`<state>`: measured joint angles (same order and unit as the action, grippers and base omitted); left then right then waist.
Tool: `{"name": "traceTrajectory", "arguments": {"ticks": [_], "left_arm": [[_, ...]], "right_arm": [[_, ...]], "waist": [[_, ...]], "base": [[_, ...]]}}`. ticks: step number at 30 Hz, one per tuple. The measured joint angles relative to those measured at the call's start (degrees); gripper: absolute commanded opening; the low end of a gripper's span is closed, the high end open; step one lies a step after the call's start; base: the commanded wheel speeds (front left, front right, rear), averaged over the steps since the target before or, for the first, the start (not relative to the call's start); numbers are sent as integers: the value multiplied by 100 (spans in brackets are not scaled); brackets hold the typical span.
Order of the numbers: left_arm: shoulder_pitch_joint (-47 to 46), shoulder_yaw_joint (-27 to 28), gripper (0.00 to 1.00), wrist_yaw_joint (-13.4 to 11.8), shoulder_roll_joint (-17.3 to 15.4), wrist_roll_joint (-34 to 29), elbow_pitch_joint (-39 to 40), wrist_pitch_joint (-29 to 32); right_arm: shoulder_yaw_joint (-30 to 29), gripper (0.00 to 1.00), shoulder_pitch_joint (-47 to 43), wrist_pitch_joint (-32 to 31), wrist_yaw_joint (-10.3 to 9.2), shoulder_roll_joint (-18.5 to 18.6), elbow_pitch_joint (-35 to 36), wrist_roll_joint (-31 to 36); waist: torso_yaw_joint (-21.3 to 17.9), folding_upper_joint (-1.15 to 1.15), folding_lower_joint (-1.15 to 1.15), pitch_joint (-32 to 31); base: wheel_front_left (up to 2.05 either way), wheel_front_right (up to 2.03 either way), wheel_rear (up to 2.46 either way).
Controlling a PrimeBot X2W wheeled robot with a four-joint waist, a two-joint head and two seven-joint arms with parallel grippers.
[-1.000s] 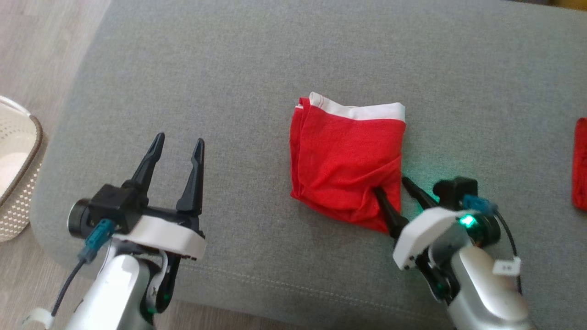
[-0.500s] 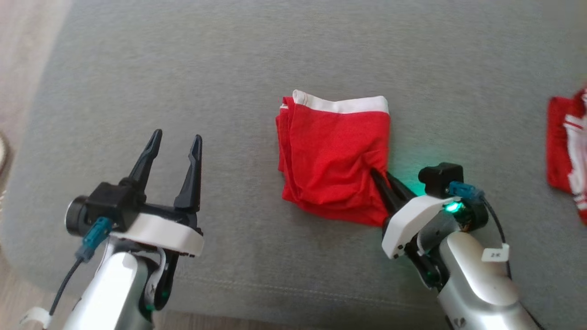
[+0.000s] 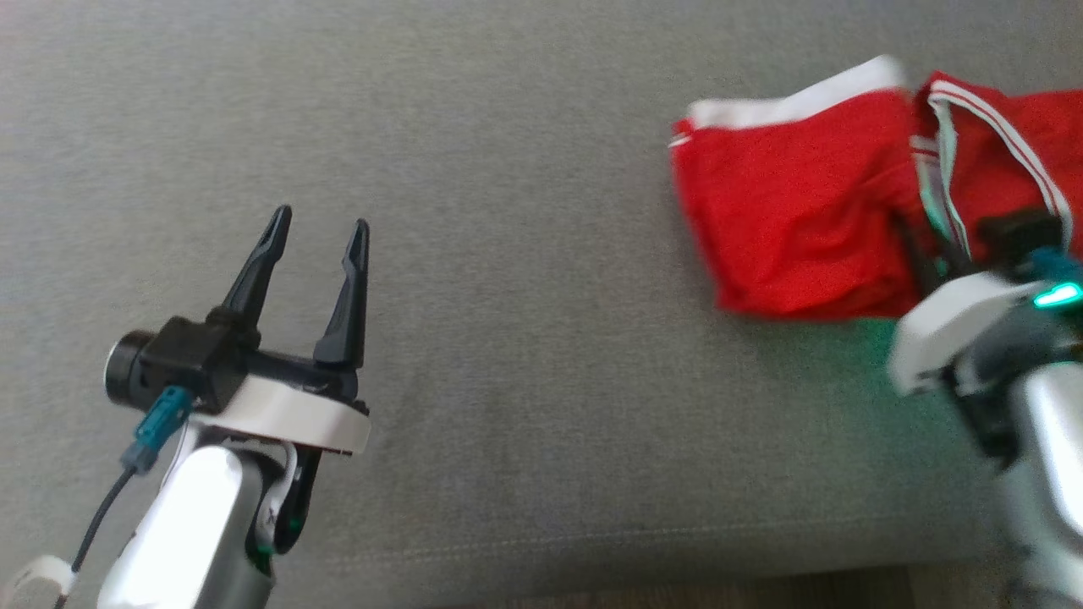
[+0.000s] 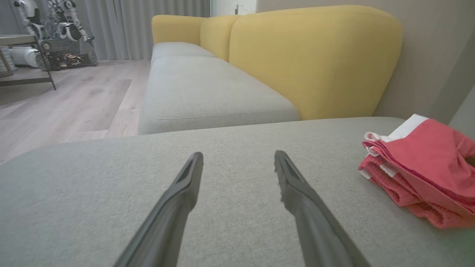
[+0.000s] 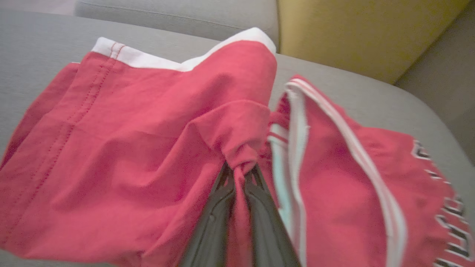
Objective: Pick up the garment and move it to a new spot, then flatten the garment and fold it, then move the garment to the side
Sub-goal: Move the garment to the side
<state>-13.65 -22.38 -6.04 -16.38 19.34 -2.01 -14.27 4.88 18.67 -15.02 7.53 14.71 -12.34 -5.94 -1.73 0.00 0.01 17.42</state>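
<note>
The right hand (image 5: 240, 171) pinches the garment (image 3: 787, 228) (striped cloth (image 3: 1003, 144) touching it); left hand (image 3: 321, 220) spread.

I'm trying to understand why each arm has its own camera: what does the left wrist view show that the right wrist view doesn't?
Left wrist view, not the right: the open left gripper over the cushion, a wooden floor and a wheeled machine far off. Right wrist view, not the left: the right gripper shut on a bunched corner of the red garment, next to a striped garment. Both: the red garment with its white band, the grey cushion and the yellow sofa back.
</note>
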Motion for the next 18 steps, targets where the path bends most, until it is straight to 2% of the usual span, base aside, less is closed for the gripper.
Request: {"name": "traceTrajectory", "arguments": {"ticks": [5, 10, 13, 18], "left_arm": [[-86, -8, 100, -1, -27, -10, 73, 5], [-163, -13, 100, 9, -69, -10, 107, 7], [-248, -29, 100, 52, -87, -11, 146, 9], [-313, -49, 100, 55, -103, -10, 162, 12]], "right_arm": [[-657, 0, -112, -582, 0, 435, 733, 46], [-1179, 0, -88, -917, 0, 681, 1018, 37], [-1468, 0, 15, -1028, 1, 686, 1021, 14], [-2026, 0, 348, -1129, 0, 660, 637, -11]], "waist": [[-210, 0, 0, 179], [-311, 0, 0, 335], [-329, 0, 0, 417], [-335, 0, 0, 530]], "base": [[0, 0, 0], [0, 0, 0], [0, 0, 0], [0, 0, 0]]}}
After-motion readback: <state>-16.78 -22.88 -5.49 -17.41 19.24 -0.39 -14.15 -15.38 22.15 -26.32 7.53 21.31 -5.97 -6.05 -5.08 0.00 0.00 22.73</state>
